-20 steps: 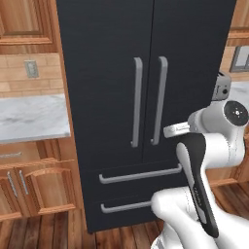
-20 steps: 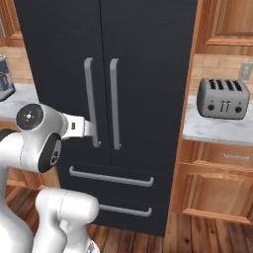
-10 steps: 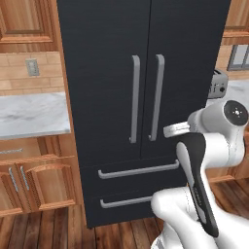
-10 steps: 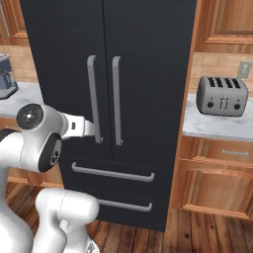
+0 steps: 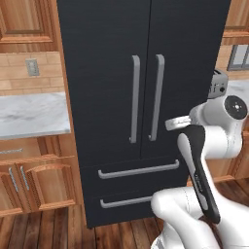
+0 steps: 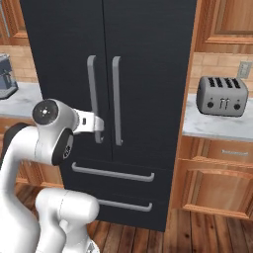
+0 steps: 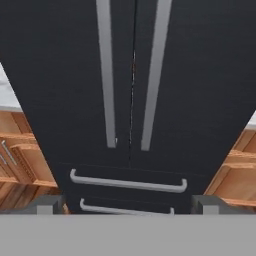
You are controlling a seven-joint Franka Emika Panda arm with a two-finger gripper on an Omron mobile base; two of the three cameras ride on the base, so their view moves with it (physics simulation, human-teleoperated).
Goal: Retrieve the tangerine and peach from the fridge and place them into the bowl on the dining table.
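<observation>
So the fridge (image 5: 141, 97) is seen dead ahead, tall and flat black, both upper doors shut tight with just a thin seam between them. Two long grey bar handles (image 5: 146, 99) are mounted either side of that seam, running vertically. Below the doors, two drawers are stacked, each fitted with a horizontal grey bar (image 5: 138, 170). Nothing of the inside can be made out, so where the fruit sits can't be told.

Relative to the fridge: a marble counter (image 5: 29, 114) over wooden cabinets is found on its left, with a grey wall outlet (image 5: 32, 66) set in the tan backsplash above. On its right another counter is seen carrying a silver four-slot toaster (image 6: 221, 95). A dark coffee machine (image 6: 6, 76) is parked on the counter to the fridge's left in the right base view. Wood flooring (image 6: 197, 237) is laid in front of it.

The gripper (image 7: 128, 204) is pointed straight at the fridge, roughly level with the lower ends of the door handles. Its two finger tips (image 7: 47, 204) are spread wide, one at each bottom corner of the hand view, fully released. Nothing is pinched between them and nothing is being touched; a clear gap is left between the tips and the fridge front.
</observation>
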